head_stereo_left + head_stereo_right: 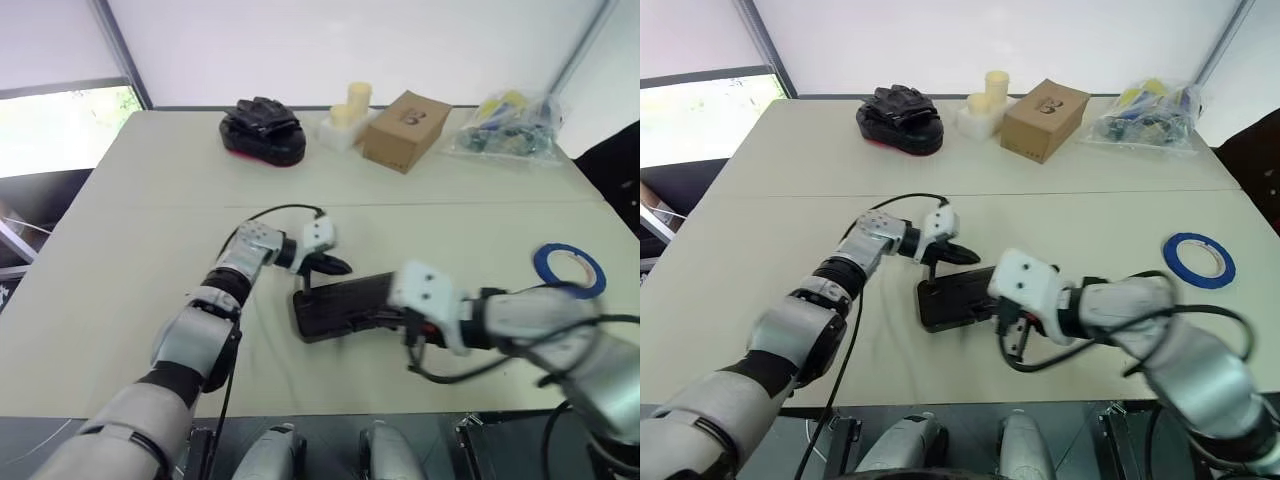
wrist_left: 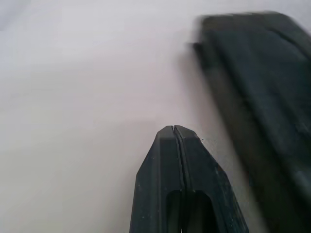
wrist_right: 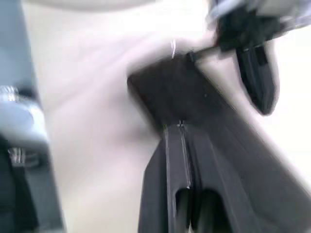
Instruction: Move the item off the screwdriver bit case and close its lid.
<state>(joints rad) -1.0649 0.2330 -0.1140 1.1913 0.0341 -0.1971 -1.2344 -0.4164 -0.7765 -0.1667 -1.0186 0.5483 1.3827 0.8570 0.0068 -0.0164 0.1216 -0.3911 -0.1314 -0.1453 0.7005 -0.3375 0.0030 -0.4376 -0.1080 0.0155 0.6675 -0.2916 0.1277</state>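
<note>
The screwdriver bit case [image 1: 340, 305] lies flat near the table's front edge, dark, with its lid [image 1: 955, 295] down on it as far as I can see. My left gripper [image 1: 338, 266] is shut and empty, hovering just behind the case's left end; the case [image 2: 257, 97] lies beside its tips in the left wrist view. My right gripper [image 3: 181, 126] is shut and empty, raised over the case's [image 3: 170, 92] near right side and pointing across it toward the left gripper [image 3: 255, 73]. The item, a blue roll of tape [image 1: 570, 268], lies flat on the table far to the right, apart from the case.
Along the table's back edge are a black glove-like bundle [image 1: 262, 130], cream cylinders on a white block [image 1: 345, 115], a brown cardboard box [image 1: 405, 130] and a clear bag of small parts [image 1: 505, 125]. The table's front edge [image 1: 300, 412] runs close below the case.
</note>
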